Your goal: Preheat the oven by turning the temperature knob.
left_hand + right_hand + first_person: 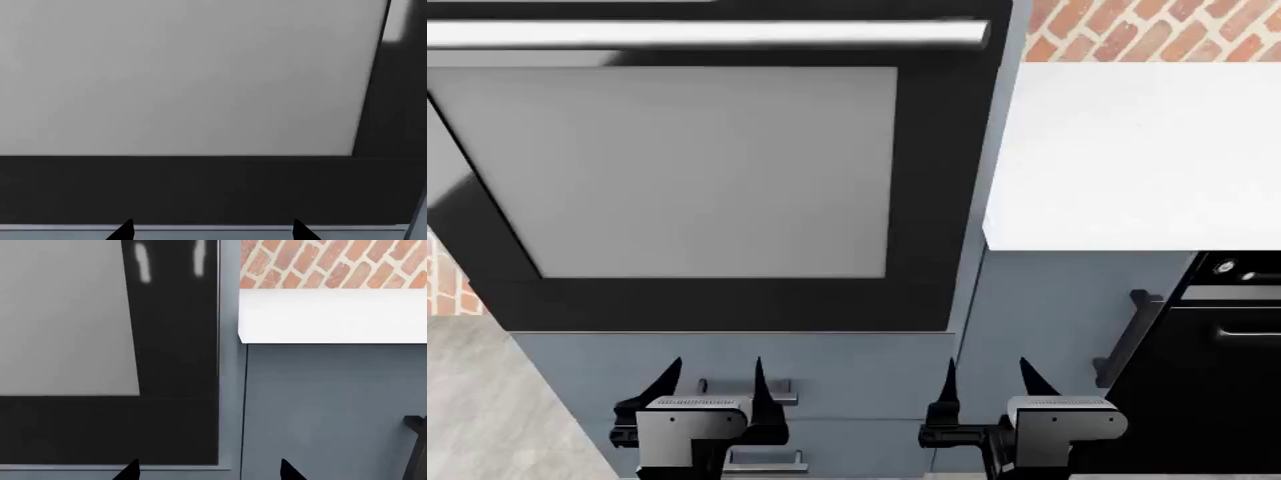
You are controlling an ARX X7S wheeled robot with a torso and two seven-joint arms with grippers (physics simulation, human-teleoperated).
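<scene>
The oven [707, 170] is a large black built-in unit with a big grey glass window and a long silver bar handle [707, 33] across its top. Its control panel and temperature knob are out of view above the frame. The oven's window fills the left wrist view [180, 75] and its black frame shows in the right wrist view [173, 365]. My left gripper [714, 385] is open and empty, low in front of the grey cabinet below the oven. My right gripper [988, 385] is open and empty, below the oven's right corner.
A white countertop [1134, 150] with a red brick wall [1148, 30] behind it lies to the right. A smaller black appliance [1214, 370] with a dark handle sits under it. Grey drawers [827, 380] with small handles are below the oven.
</scene>
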